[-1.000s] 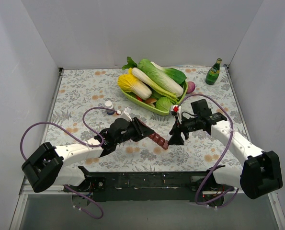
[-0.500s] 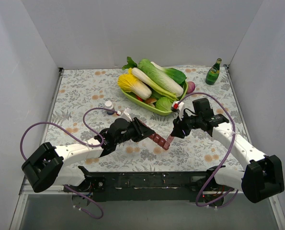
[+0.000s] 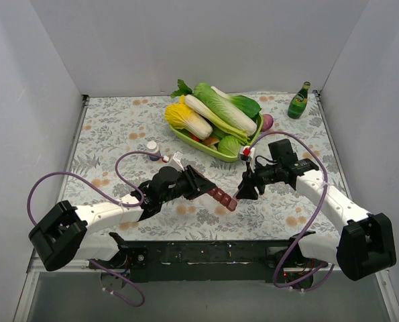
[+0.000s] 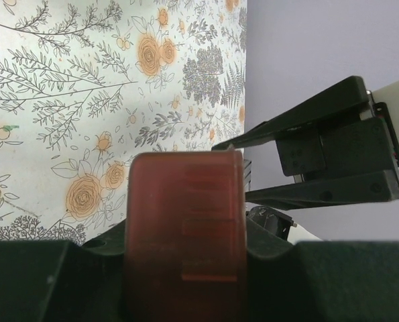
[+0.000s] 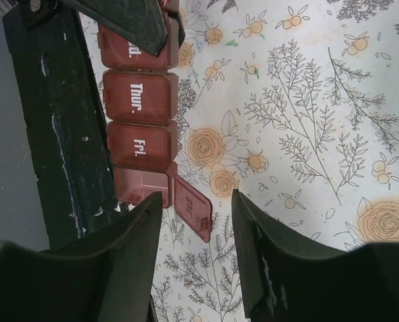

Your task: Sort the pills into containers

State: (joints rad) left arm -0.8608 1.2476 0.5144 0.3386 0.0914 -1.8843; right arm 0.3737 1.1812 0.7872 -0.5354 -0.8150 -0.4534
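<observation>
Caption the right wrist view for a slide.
Right arm's jaws stand open above the dark red pill organiser, its end lid flipped open next to Fri.

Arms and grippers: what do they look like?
The left arm and right arm have white shells and bulky black joint housings, each trailed by a looping purple cable. The left gripper and right gripper are black, with two flat tapering fingers.

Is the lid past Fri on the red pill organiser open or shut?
Open. In the right wrist view that lid juts sideways from the pill organiser, while the Thur lid and Fri lid lie flat, shut.
</observation>
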